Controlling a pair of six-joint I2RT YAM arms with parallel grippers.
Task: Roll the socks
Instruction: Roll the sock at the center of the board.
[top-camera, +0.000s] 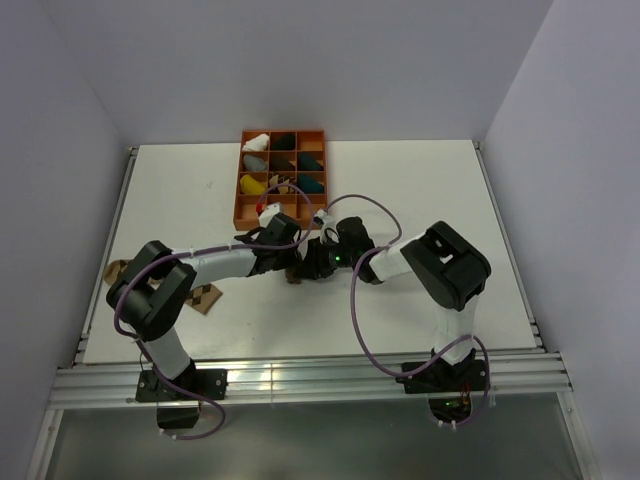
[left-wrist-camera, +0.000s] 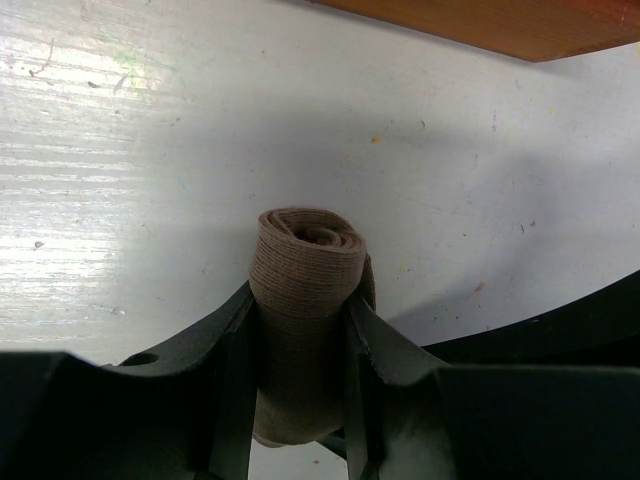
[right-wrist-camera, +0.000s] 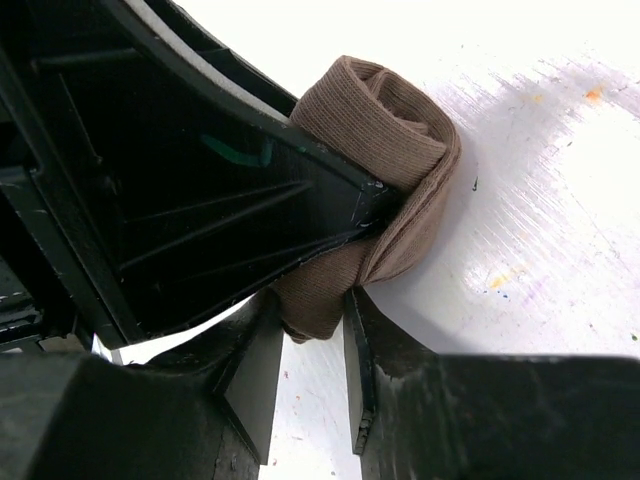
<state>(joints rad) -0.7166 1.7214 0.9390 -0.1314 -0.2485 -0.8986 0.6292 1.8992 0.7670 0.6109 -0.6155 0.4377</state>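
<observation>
A plain tan-brown sock (left-wrist-camera: 305, 250) is wound into a tight roll, standing just off the white table. My left gripper (left-wrist-camera: 300, 300) is shut on it, one finger on each side of the roll. In the right wrist view the same sock (right-wrist-camera: 390, 120) shows its spiral end, and its lower fold hangs between the fingers of my right gripper (right-wrist-camera: 312, 305), which press on the fabric. From above, both grippers meet over the roll (top-camera: 293, 277) at the table's middle. The argyle sock (top-camera: 205, 298) lies flat by the left arm's elbow, partly hidden under it.
An orange compartment tray (top-camera: 238, 190) with several rolled sock bundles stands just behind the grippers; its edge (left-wrist-camera: 500, 25) shows in the left wrist view. A tan piece (top-camera: 115, 270) lies at the table's left edge. The left gripper's finger (right-wrist-camera: 250, 200) crowds the right wrist view.
</observation>
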